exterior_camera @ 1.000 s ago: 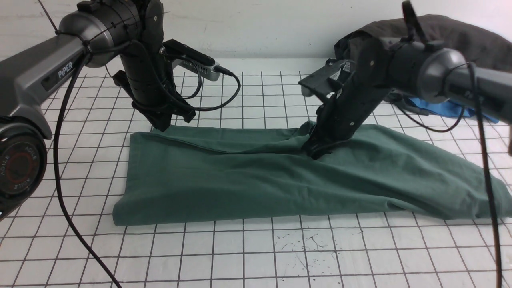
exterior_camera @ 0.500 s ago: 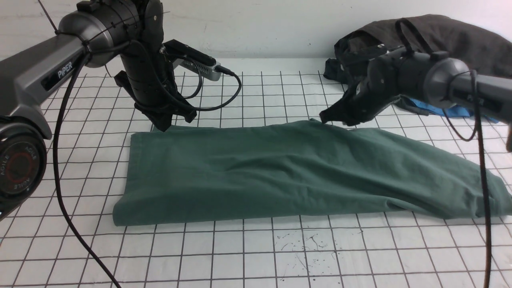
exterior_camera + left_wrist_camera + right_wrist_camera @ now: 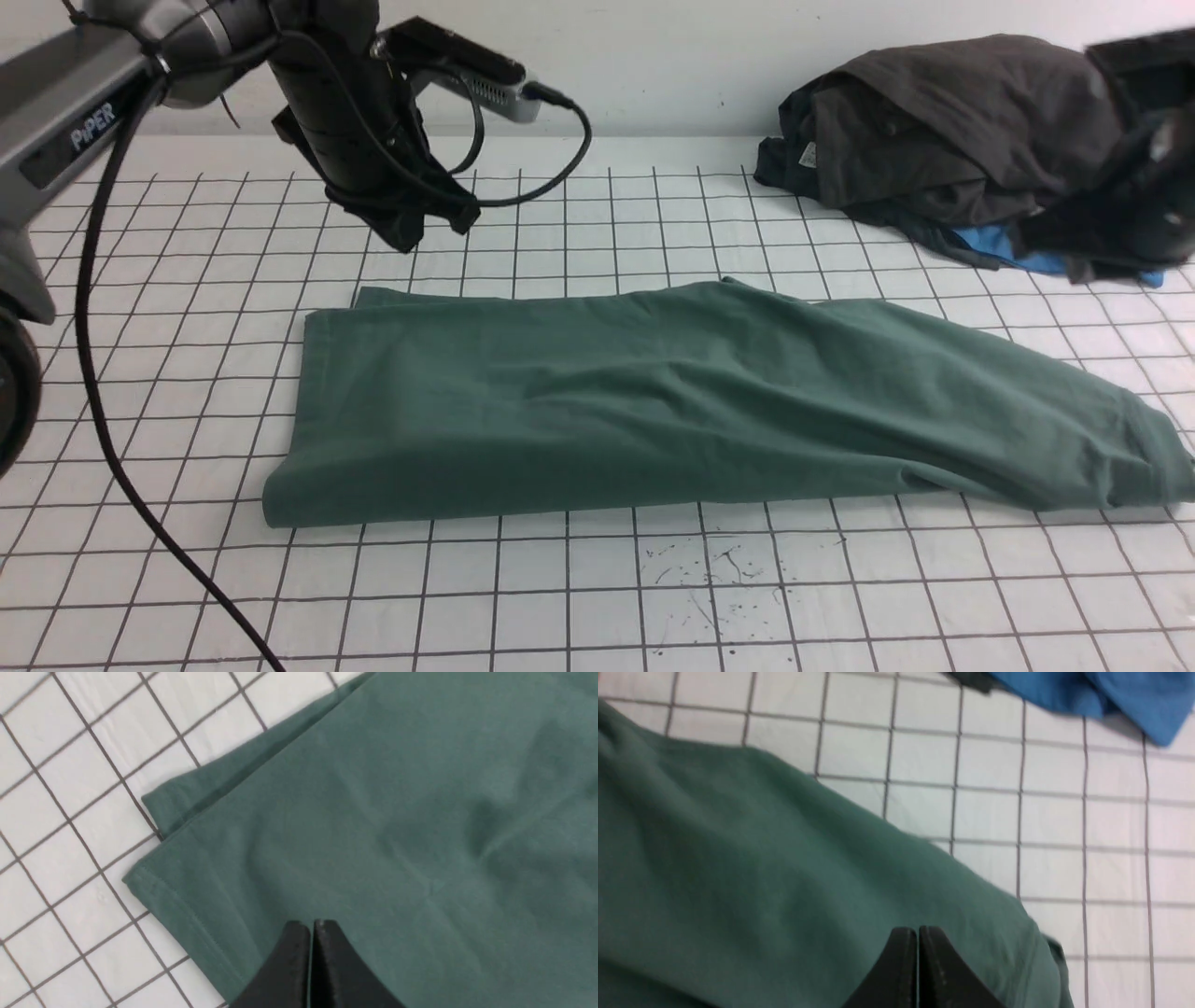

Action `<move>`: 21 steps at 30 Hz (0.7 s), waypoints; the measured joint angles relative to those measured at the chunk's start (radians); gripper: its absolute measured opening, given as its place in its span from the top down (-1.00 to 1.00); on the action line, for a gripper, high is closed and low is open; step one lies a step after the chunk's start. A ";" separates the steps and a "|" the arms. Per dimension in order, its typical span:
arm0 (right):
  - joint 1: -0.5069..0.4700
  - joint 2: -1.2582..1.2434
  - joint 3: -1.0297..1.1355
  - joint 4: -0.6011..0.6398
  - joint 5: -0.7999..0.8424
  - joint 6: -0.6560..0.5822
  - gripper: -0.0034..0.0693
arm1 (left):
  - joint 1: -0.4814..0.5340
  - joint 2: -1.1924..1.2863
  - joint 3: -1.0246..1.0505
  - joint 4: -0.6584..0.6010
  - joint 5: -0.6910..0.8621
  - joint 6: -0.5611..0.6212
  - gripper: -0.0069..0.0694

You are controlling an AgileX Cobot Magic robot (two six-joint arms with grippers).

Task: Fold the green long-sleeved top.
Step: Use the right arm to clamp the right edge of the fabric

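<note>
The green long-sleeved top point(image 3: 653, 401) lies folded into a long band across the middle of the gridded table; its logo, neck and cuffs are hidden. My left gripper point(image 3: 411, 238) hangs shut and empty above the top's far left corner; in the left wrist view point(image 3: 312, 926) its jaws are pressed together over the cloth point(image 3: 397, 812). My right gripper point(image 3: 1055, 229) is a dark blur at the far right, lifted near the clothes heap; in the right wrist view point(image 3: 918, 931) it is shut and empty above the top point(image 3: 738, 868).
A dark grey heap of clothes point(image 3: 943, 121) lies at the back right with a bright blue garment point(image 3: 999, 245) under it, also in the right wrist view point(image 3: 1092, 690). A black cable point(image 3: 121, 448) hangs from the left arm across the table's left side.
The right gripper let go of the top's far edge, which dropped flat, and swung away to the far right. The left gripper rose off the far left corner.
</note>
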 joint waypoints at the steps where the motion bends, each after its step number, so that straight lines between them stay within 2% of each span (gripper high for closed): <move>1: -0.029 -0.022 0.045 0.017 -0.022 0.001 0.87 | -0.008 -0.015 0.000 -0.002 0.001 0.000 0.84; 4: -0.101 -0.032 0.113 0.057 -0.051 -0.002 0.77 | -0.030 -0.044 0.000 -0.013 0.005 0.008 0.84; 5: -0.139 -0.016 0.132 0.077 -0.054 -0.009 0.64 | -0.041 -0.054 0.000 -0.028 0.006 0.016 0.84; 6: -0.149 -0.006 0.135 0.082 -0.055 -0.014 0.61 | -0.046 -0.056 0.000 -0.034 0.006 0.018 0.84; 8: -0.208 0.050 0.138 0.104 -0.075 -0.036 0.28 | -0.061 -0.060 0.000 -0.057 0.006 0.025 0.84; 14: -0.270 0.193 0.138 0.150 -0.159 -0.039 -0.55 | -0.075 -0.060 0.004 -0.072 0.006 0.026 0.84; 15: -0.271 0.198 0.138 0.150 -0.161 -0.039 -0.57 | -0.075 -0.060 0.005 -0.072 0.006 0.026 0.84; 17: -0.274 0.264 0.138 0.150 -0.188 -0.041 -0.76 | -0.075 -0.060 0.031 -0.073 0.006 0.029 0.84; 21: -0.274 0.297 0.136 0.162 -0.207 -0.045 -0.79 | -0.075 -0.060 0.067 -0.071 0.006 0.032 0.84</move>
